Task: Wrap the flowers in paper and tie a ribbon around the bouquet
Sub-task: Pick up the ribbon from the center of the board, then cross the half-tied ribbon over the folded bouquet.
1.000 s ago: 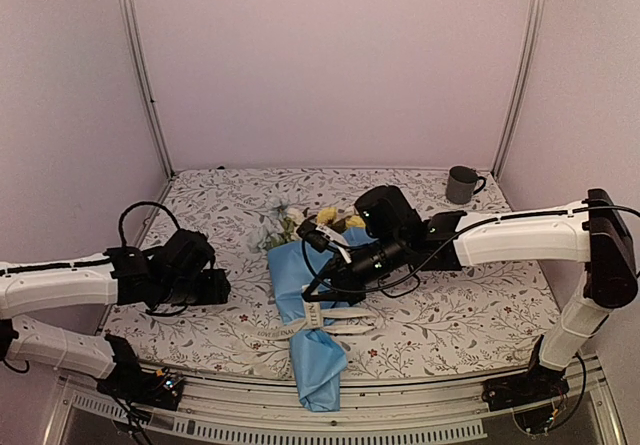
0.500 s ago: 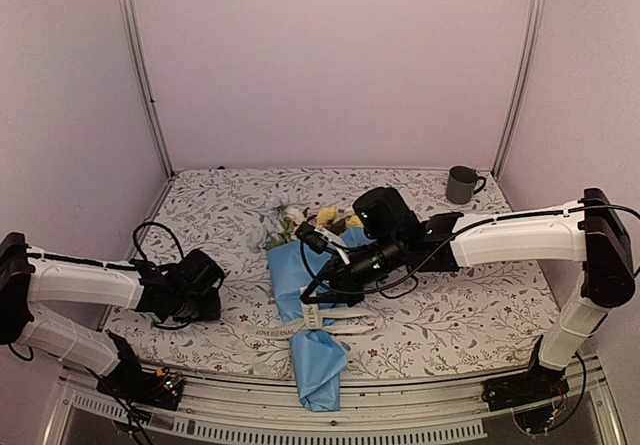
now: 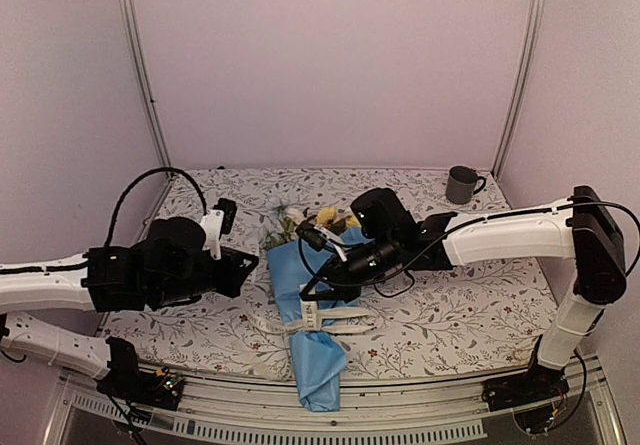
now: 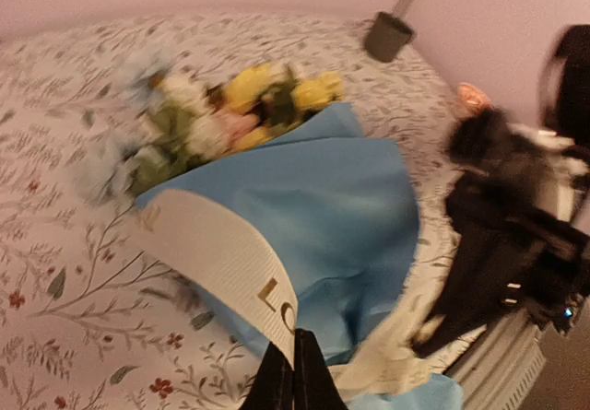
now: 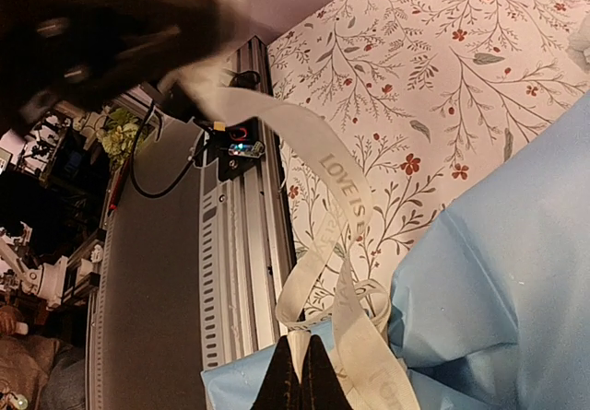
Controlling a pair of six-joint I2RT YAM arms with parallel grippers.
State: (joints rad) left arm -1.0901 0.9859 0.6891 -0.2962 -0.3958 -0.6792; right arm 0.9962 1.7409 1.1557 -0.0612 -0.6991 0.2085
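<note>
We judged the wrapping done. The bouquet (image 3: pixel 305 310) lay near the middle of the cloth (image 3: pixel 450 315), its narrow end reaching past the front edge. The paper (image 3: pixel 288 275) was closed in a cone round the flowers (image 3: pixel 300 220), whose heads poked out at the far end.

The ribbon (image 3: pixel 312 317) circled the cone's waist (we could see lettering printed on it). In the right wrist view, though, it stood in a slack, open loop. So we took the tying as begun but not finished, with the knot yet to be drawn tight.

Both grippers were clenched on the ribbon. The left gripper (image 4: pixel 293 359) pinched one end, out to the bouquet's left. The right gripper (image 5: pixel 297 359) pinched the strands just at the wrap.

The cloth was white with small leaves and red blossoms. Pale lilac walls (image 3: pixel 330 65) stood behind it, with metal posts (image 3: pixel 140 65) in the corners. A grey mug (image 3: pixel 462 183) stood at the far right, well apart from the work.
</note>
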